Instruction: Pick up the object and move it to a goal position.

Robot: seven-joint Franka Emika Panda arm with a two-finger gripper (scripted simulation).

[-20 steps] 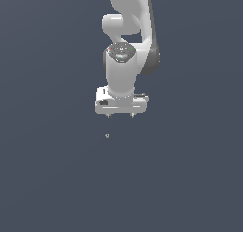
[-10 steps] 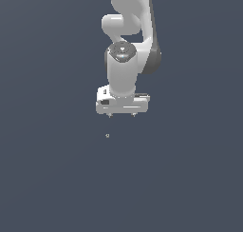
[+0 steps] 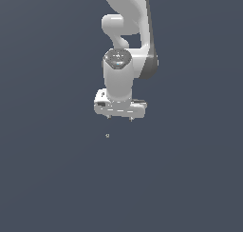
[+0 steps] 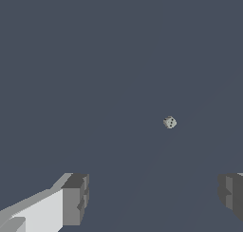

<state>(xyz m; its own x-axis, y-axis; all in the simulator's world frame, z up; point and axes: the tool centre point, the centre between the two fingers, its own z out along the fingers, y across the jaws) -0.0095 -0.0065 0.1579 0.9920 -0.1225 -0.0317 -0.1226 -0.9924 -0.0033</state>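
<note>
Plain dark slate-blue surface all round; gripper point(image 3: 120, 117) spread wide, apart from the object point(image 3: 107, 135)

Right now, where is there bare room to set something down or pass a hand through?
Nearly everywhere. The dark grey surface is bare on both sides of the arm. The only crowded spot lies just below the open gripper, where the tiny pale grey object sits.

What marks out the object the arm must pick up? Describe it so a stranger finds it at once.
Start at the white arm and drop to its pincer, whose fingers are spread apart. Just below it, toward the exterior view's left, lies the object, a tiny pale grey roundish speck with dark dots, alone on the plain dark ground.
</note>
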